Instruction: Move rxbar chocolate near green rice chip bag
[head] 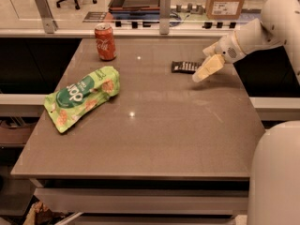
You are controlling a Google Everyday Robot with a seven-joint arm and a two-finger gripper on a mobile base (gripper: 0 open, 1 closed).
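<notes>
The rxbar chocolate (185,67), a small flat black bar with pale lettering, lies on the grey table (154,139) toward the back right. The gripper (201,75) hangs just right of the bar, its pale fingertips low over the table and overlapping the bar's right end. The green rice chip bag (82,97), light green with a dark oval logo, lies flat at the left side of the table, well apart from the bar.
A red soda can (105,41) stands at the back left of the table. The robot's white arm (262,29) reaches in from the upper right, and its white base (276,177) fills the lower right corner. A counter with a cardboard box (227,1) runs behind.
</notes>
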